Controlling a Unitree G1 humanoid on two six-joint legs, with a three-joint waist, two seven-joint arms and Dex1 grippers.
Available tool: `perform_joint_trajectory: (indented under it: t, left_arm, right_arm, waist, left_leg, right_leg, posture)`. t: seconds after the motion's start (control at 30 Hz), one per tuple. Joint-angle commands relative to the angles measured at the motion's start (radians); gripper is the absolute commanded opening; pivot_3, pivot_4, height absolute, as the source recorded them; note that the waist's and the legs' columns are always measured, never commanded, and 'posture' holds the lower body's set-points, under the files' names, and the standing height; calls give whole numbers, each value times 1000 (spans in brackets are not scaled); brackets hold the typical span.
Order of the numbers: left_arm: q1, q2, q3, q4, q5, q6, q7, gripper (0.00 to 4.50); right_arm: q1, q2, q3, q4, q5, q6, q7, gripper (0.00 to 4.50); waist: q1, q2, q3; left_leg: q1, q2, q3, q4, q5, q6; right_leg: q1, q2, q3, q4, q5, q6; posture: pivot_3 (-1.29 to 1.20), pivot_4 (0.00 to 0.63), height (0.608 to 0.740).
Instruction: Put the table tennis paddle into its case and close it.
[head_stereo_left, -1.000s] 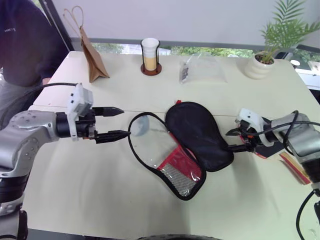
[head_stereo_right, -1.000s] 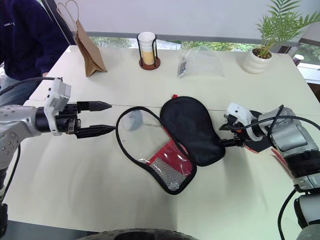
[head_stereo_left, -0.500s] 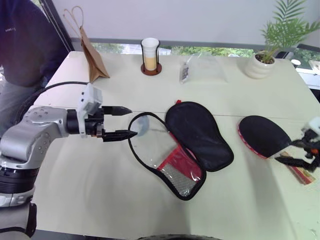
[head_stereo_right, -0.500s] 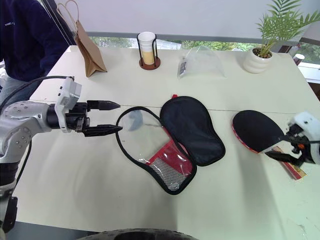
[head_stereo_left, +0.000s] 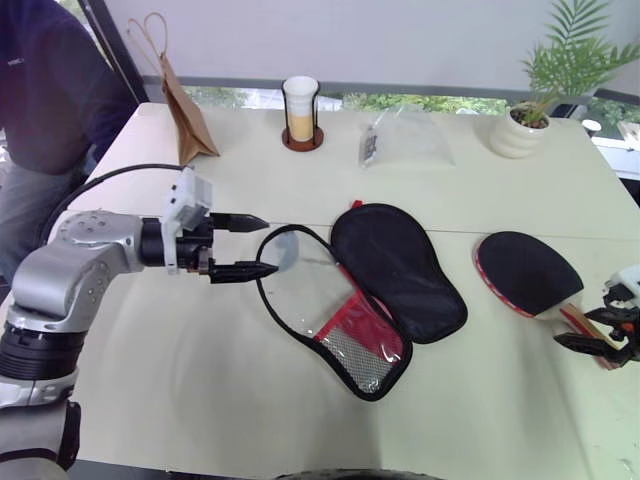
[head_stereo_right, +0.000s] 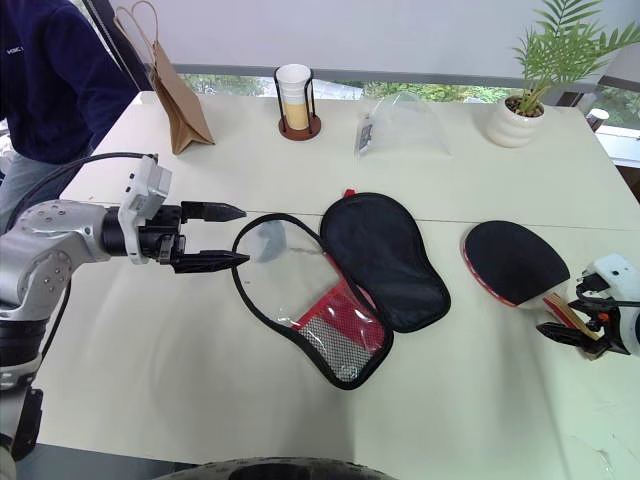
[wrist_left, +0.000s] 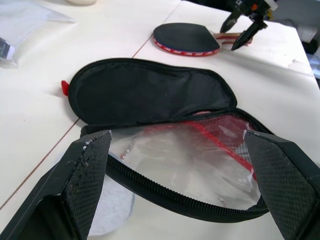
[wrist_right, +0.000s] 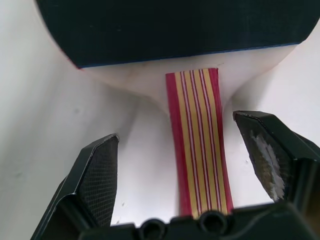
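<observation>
The table tennis paddle (head_stereo_left: 527, 272) lies flat on the right of the table, black face up, its striped handle (wrist_right: 197, 135) towards the table's right edge. My right gripper (head_stereo_left: 590, 320) is open and straddles that handle, with a gap on each side. The case (head_stereo_left: 400, 270) lies unzipped and spread open in the middle of the table. Its black half is to the right, its clear lining and red mesh pocket (head_stereo_left: 352, 335) to the left. My left gripper (head_stereo_left: 268, 244) is open and level, with one fingertip above the case's left rim (wrist_left: 150, 182).
Along the table's far edge stand a brown paper bag (head_stereo_left: 185, 110), a cup in a holder (head_stereo_left: 300, 110), a clear plastic bag (head_stereo_left: 405, 138) and a potted plant (head_stereo_left: 525, 125). A person in dark clothes (head_stereo_left: 40, 80) stands at the far left corner.
My right gripper has swung away from the case's right edge, out to the paddle's handle, and has uncovered the paddle. The left gripper has stayed by the case's rim.
</observation>
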Motion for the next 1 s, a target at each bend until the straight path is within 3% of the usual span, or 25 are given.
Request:
perform_joint_trajectory:
  t: [0.03,0.2,0.3,0.43,0.53,0.73,0.9,1.0]
  left_arm:
    - [-15,1,21,-14,-2,-14,2,4398]
    - [-13,-3,20,-15,0,-18,7,4398]
    - [-17,-11,15,-9,2,-21,7,4398]
    - [-30,-27,3,7,9,-29,2,4398]
    - [-38,-37,-5,19,16,-34,-4,4398]
    - [-57,-53,-18,38,31,-39,-18,4398]
    - [-62,-50,-20,42,34,-47,-24,4398]
    - [-54,-47,-15,33,35,-47,-23,4398]
  right_arm:
    - [-28,-6,8,22,4,-10,-7,3271]
    - [-31,-13,-7,-30,27,35,-8,843]
    - [-53,-11,-44,-99,73,150,-29,850]
    - [-110,12,-136,-340,177,411,-102,850]
    - [-168,61,-133,-595,267,620,-181,850]
    - [-362,221,34,-843,326,864,-380,850]
    - [-469,351,192,-850,293,922,-529,850]
    - [-468,367,242,-835,285,913,-564,850]
  waist:
    - [0,0,0]
    - [1,0,0]
    - [1,0,0]
    - [0,1,1]
    - [0,1,1]
    - [3,-1,2]
    - [0,-1,2]
    - [2,-1,2]
  left_leg:
    - [0,0,0,0,0,0]
    - [0,0,0,0,0,0]
    - [0,0,0,0,0,0]
    - [0,0,0,0,0,0]
    - [-1,1,0,0,0,1]
    - [-1,1,-1,1,-2,3]
    - [-2,0,-1,1,0,0]
    - [-2,0,-1,0,0,0]
  right_leg:
    - [0,0,0,0,0,0]
    - [0,0,0,0,0,0]
    - [0,0,0,0,0,0]
    - [0,0,0,0,0,0]
    - [-1,1,0,0,0,0]
    - [-1,0,0,0,0,0]
    - [-3,-1,0,1,0,0]
    - [-4,0,0,1,0,0]
  posture:
    - [0,150,740]
    - [0,150,740]
    - [0,150,740]
    - [0,150,740]
    - [0,150,740]
    - [0,150,740]
    - [0,150,740]
    - [0,150,740]
